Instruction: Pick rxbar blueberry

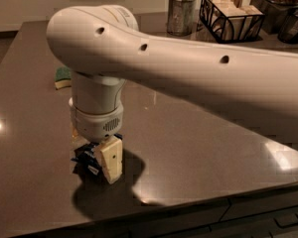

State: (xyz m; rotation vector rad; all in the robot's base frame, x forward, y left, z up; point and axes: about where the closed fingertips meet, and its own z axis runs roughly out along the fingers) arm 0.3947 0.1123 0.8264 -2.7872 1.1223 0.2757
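Observation:
The rxbar blueberry (85,158) lies on the dark brown table (188,148) near its front left edge. Only parts of its dark-blue wrapper with white lettering show. My gripper (96,156) is down at the table right over the bar, at the end of the big white arm (188,68). The gripper covers most of the bar. The bar rests on the table surface.
A green-and-yellow sponge (62,77) lies at the back left, partly behind the arm. At the back right stand a metal cup of cotton swabs (181,11), a black wire basket (232,15) and dark containers (283,6). The table's front edge runs just below the gripper.

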